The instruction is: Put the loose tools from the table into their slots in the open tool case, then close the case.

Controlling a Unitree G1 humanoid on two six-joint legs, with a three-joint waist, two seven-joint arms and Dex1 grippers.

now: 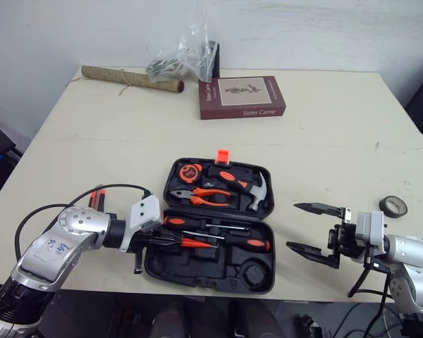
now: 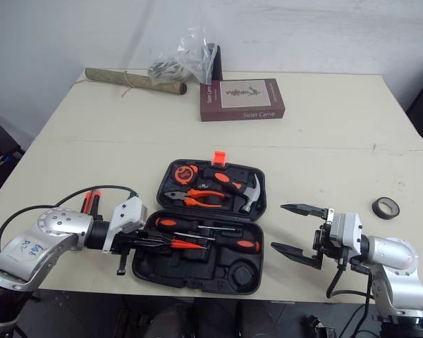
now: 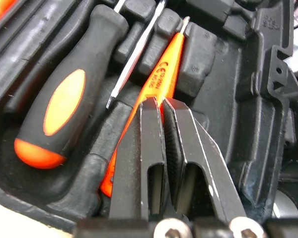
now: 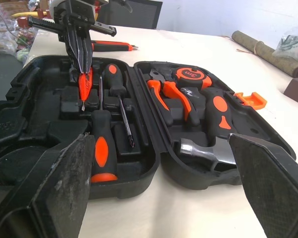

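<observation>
The black tool case (image 1: 197, 276) lies open at the table's front edge. Its far half holds a tape measure (image 1: 189, 172), orange pliers (image 1: 206, 196) and a hammer (image 1: 251, 190). Its near half holds two black-and-orange screwdrivers (image 1: 178, 222). My left gripper (image 3: 160, 101) is shut, its tips resting on a slim orange tester screwdriver (image 3: 171, 54) lying in a slot of the near half. A black-and-orange tool (image 1: 96, 198) lies on the table left of the case, beside my left arm. A black tape roll (image 1: 393, 205) lies at the right. My right gripper (image 1: 293, 225) hangs open right of the case, holding nothing.
At the back of the table lie a maroon book (image 1: 241, 97), a rolled mat (image 1: 130, 79) and a clear plastic bag (image 1: 180, 58). A round recess (image 1: 254, 271) in the case's near half holds nothing. A cable loops over my left arm.
</observation>
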